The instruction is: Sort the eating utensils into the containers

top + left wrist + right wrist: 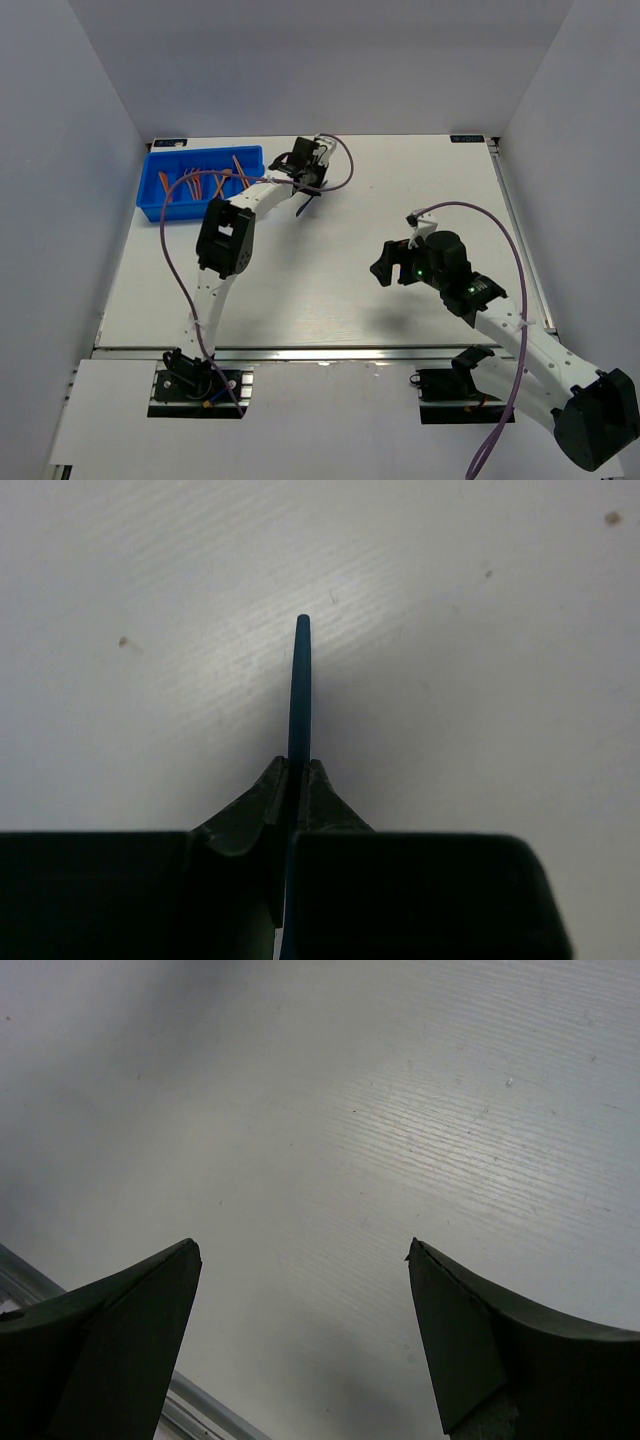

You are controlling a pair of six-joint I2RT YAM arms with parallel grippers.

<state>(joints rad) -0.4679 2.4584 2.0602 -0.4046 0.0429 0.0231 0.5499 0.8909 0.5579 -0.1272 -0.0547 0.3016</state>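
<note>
Left gripper [297,780]: jaws pressed together on a dark blue utensil [299,690]. This is a thin flat piece seen edge-on in the left wrist view, its free end projecting past the fingertips [262,795] above the white table [330,290]. Its type (fork, spoon, knife or stick) cannot be told. In the top view the piece shows as a thin dark line slanting below the wrist, just beside the right end of the blue tray [190,212] and outside it. The left arm [225,240] reaches from its base at the near edge toward the far left part of the table, with a purple cable [170,260] looping alongside.

Blue tray: at the far left corner of the table, long side parallel to the far edge. Several orange utensils [195,185] lie inside; dividers and compartments are too small to make out.

Right gripper [305,1260]: jaws spread wide over bare table surface. In the top view it sits right of centre, well apart from both the tray and the held utensil, with its fingers pointing toward the left.
</note>
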